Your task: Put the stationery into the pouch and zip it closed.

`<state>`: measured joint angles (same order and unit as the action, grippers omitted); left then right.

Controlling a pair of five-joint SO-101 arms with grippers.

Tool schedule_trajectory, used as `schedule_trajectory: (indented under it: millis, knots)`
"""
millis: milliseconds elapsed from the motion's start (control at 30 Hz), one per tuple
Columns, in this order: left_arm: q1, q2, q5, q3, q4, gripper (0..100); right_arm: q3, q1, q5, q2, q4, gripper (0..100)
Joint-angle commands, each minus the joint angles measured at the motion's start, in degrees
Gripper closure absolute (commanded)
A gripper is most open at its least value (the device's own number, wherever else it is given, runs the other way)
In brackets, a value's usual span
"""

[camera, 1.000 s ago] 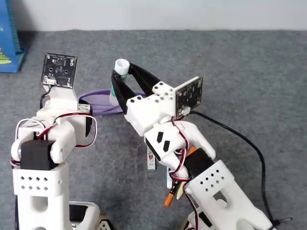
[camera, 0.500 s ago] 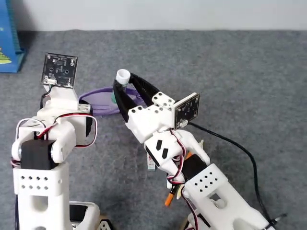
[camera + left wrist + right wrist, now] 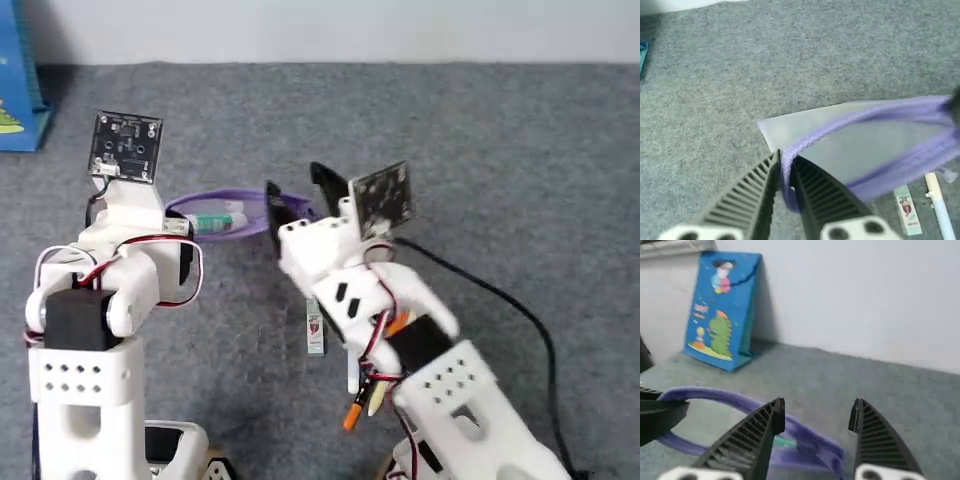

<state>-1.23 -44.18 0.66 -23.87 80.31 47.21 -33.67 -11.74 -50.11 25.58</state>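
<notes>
Since a second ago the glue stick (image 3: 213,221) has left my right end effector (image 3: 297,190) and gone from upright to lying inside the pouch (image 3: 222,194), just ahead of my right fingertips. Its long axis runs along the pouch mouth, with the pale cap end seemingly toward my right jaws. My right jaws stand apart and empty. My left end effector (image 3: 784,162) is clamped on the purple zip edge. To do this well, I should back the right off without snagging that edge while the left stays steady, holding the mouth wide for the loose stationery (image 3: 316,330) on the worktop (image 3: 500,150) behind my right wrist.
</notes>
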Motion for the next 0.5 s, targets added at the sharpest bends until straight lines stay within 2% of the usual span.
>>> schedule_trajectory:
  millis: [0, 100, 233, 467]
  knots:
    - [0.4, 1.4, 0.5, -0.4, 0.4, 99, -9.7, 4.7, -3.3, -3.0, 18.8, 80.1]
    - [0.4, 1.3, 0.5, -0.4, 0.4, 99, -13.0, 9.4, -5.9, -2.6, 30.6, 80.1]
    - [0.4, 1.3, 0.5, -0.4, 0.5, 99, -12.6, 15.3, -7.6, 0.2, 40.1, 80.1]
    - [0.4, 1.3, 0.5, -0.4, 0.5, 99, -6.1, 21.2, -10.7, 11.4, 42.1, 80.1]
